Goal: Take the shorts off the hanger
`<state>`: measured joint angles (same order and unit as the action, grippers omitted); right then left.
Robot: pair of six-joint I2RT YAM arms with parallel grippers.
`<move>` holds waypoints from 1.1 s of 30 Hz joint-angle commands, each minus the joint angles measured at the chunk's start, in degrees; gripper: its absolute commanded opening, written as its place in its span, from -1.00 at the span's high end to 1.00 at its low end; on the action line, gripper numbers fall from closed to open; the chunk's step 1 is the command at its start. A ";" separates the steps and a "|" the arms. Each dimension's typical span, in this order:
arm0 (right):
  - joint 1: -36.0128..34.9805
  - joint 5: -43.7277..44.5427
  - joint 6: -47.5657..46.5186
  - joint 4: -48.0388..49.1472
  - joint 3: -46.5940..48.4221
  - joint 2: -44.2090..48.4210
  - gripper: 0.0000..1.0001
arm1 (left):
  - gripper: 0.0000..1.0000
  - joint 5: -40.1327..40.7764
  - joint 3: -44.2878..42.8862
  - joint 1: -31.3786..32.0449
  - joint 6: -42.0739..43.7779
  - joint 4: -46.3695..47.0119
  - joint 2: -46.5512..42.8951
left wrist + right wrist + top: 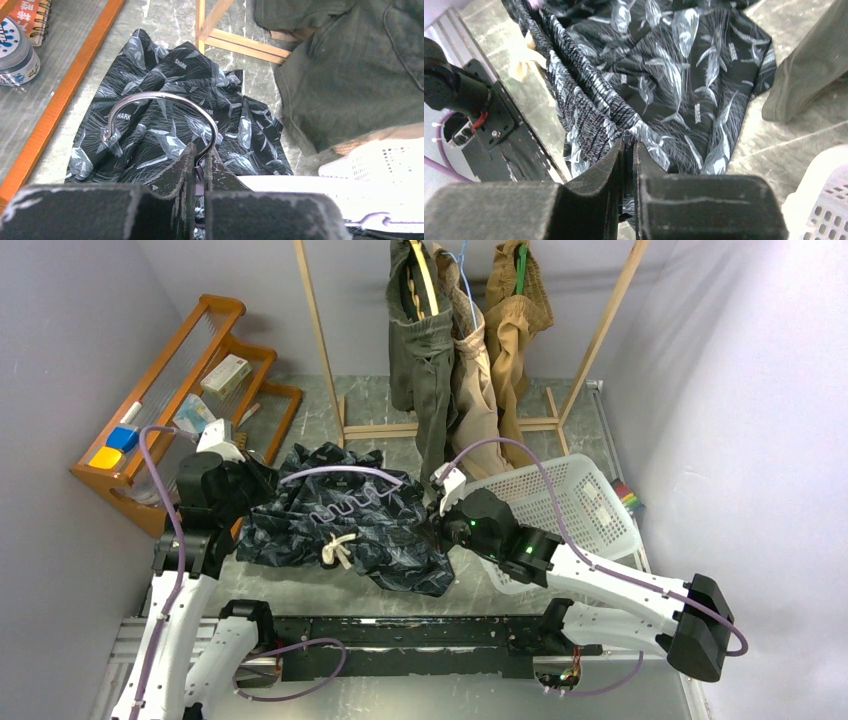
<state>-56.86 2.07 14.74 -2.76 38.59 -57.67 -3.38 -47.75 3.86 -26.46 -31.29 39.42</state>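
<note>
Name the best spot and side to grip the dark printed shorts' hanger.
Grip the metal hook low on its shank, coming from the left: it arches free above the dark printed shorts, while the rest is lying over the cloth. The left gripper is shut there.

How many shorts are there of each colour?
Dark navy printed shorts: 1
Olive green shorts: 1
Light beige shorts: 1
Tan-brown shorts: 1
Total: 4
</note>
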 commanded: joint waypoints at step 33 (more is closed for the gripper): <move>0.43 -16.50 -2.90 0.66 10.40 0.93 -0.54 | 0.86 -4.53 -2.54 -0.96 3.23 6.26 7.37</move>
<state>-56.58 -9.45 12.88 -1.63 46.30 -56.64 -5.80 -48.66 3.44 -24.25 -28.03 46.24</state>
